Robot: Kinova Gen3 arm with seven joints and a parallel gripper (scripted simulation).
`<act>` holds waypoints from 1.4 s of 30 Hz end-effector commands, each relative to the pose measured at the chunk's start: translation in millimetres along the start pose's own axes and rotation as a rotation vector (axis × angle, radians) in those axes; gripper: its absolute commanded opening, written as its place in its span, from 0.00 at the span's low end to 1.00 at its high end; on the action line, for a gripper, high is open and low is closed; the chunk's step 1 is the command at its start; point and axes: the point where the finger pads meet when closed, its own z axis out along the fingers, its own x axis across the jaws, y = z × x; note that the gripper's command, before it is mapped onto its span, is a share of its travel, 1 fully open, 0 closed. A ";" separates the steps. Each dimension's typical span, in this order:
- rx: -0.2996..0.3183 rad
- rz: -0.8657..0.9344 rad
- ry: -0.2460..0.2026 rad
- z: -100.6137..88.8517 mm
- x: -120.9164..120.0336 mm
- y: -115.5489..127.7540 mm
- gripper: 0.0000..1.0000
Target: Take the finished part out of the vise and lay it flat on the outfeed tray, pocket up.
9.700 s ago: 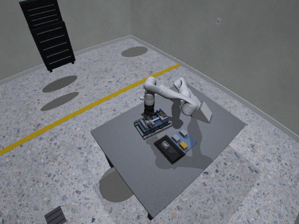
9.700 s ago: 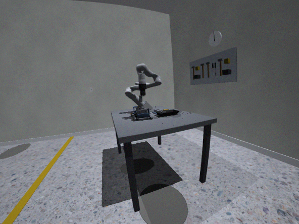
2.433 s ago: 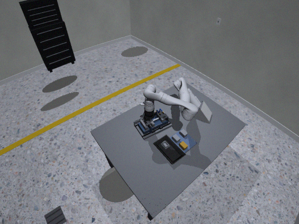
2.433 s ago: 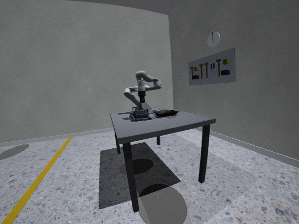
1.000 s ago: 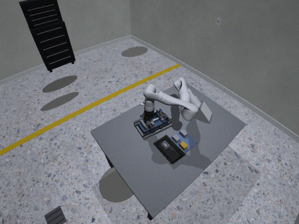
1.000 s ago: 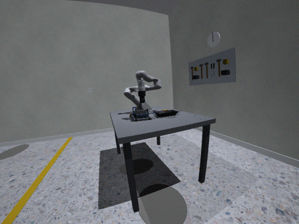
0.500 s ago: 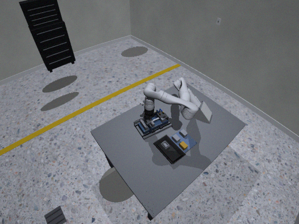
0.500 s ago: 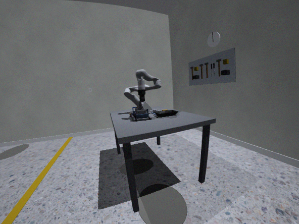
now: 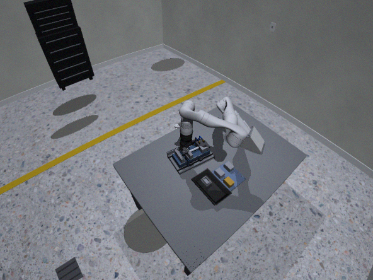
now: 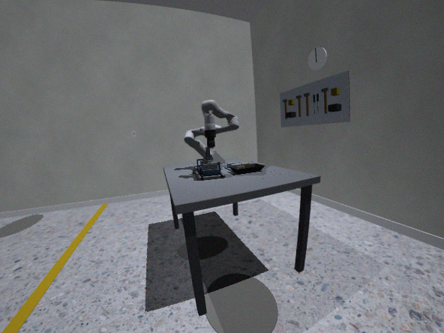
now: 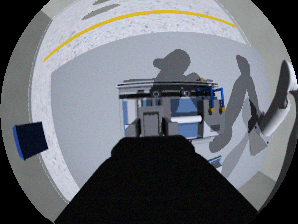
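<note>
The blue and grey vise (image 9: 190, 154) stands near the middle of the grey table; it also shows in the exterior view (image 10: 209, 169) and in the wrist view (image 11: 169, 106). My gripper (image 9: 186, 145) points straight down above the vise jaws and is shut on the finished part, a grey block mostly hidden by the fingers. It also shows in the exterior view (image 10: 210, 157). The black outfeed tray (image 9: 212, 186) lies on the table to the front right of the vise, with a small light rectangular piece (image 9: 206, 180) on its floor. A dark mass fills the lower half of the wrist view.
A blue tray (image 9: 229, 174) with two grey blocks and a yellow block (image 9: 229, 181) lies right behind the black tray. The arm's base (image 9: 236, 132) and a tilted grey plate (image 9: 256, 139) stand at the table's back. A vise handle (image 9: 201, 142) sticks up beside the gripper.
</note>
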 end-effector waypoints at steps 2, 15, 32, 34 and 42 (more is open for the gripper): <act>-0.004 -0.001 -0.005 -6.5 -1.3 0.3 0.00; -0.004 -0.001 -0.005 -10.3 -1.3 0.3 0.00; -0.003 -0.004 -0.010 -11.7 -5.5 8.6 0.00; -0.003 -0.005 -0.011 -12.2 -7.1 11.8 0.00; -0.002 -0.009 -0.018 -14.3 -13.0 25.4 0.00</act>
